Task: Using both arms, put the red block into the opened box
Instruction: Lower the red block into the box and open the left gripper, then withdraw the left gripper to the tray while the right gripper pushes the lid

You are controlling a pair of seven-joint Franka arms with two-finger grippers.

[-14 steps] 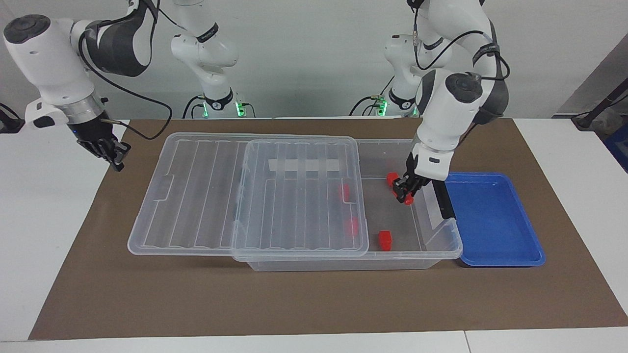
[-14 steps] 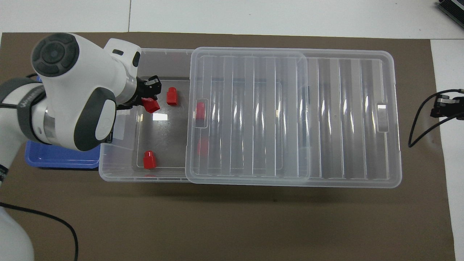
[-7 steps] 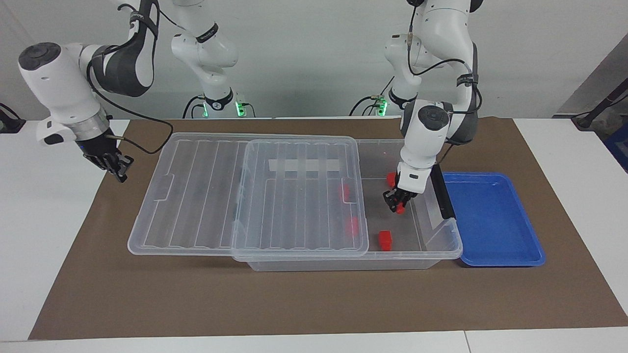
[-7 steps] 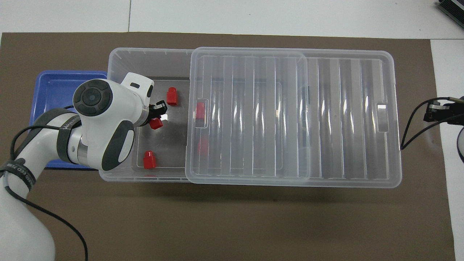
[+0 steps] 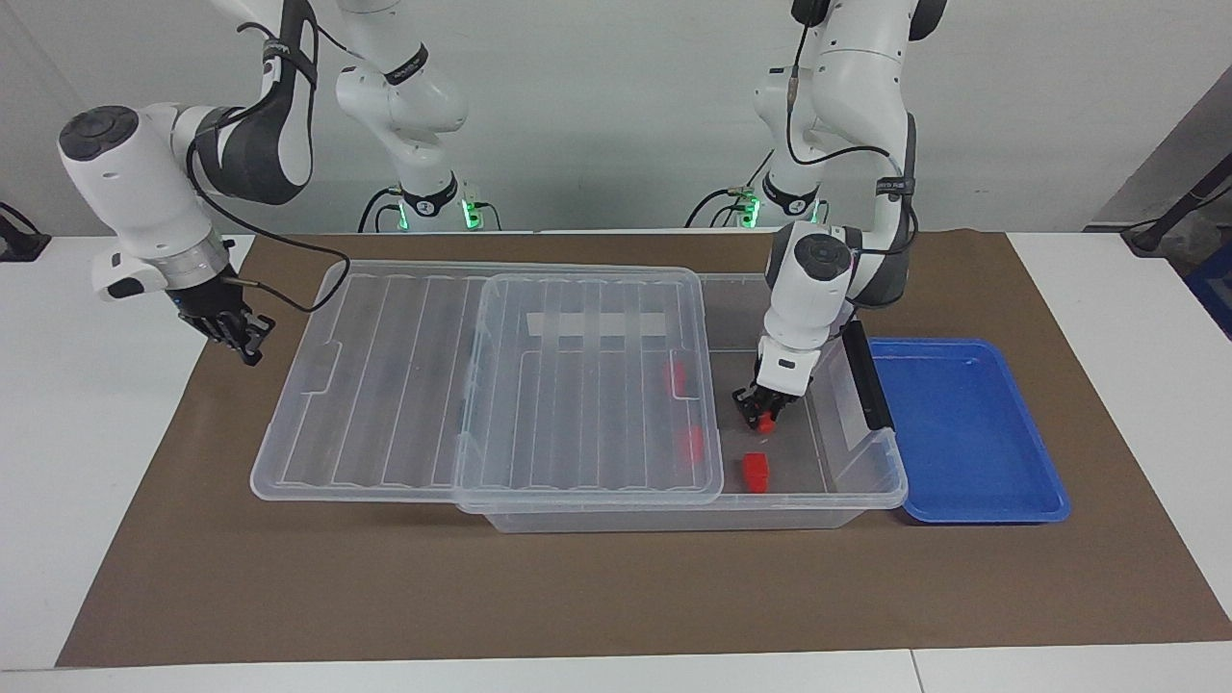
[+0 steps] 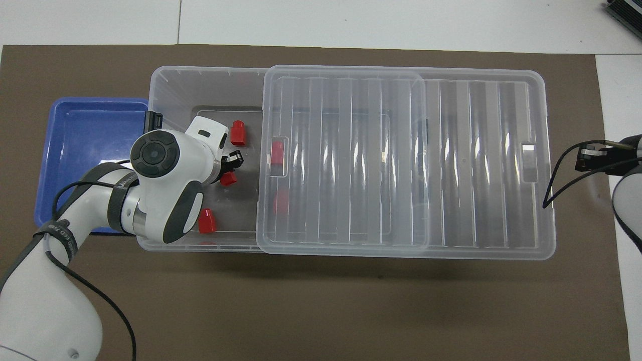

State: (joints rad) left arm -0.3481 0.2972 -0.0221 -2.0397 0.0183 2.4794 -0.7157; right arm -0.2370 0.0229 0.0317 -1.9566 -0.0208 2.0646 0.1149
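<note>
Left gripper (image 5: 763,416) down inside the box (image 5: 871,481), fingers clamped on the red block (image 5: 766,422); right gripper (image 5: 241,339) waits shut, empty, over the brown mat (image 5: 577,597).

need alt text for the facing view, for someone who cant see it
The left gripper, shut on a red block, is lowered into the open end of a clear box whose lid is slid toward the right arm's end. Another red block lies on the box floor, a blue tray sits beside the box, and the right gripper waits shut over the brown mat.
</note>
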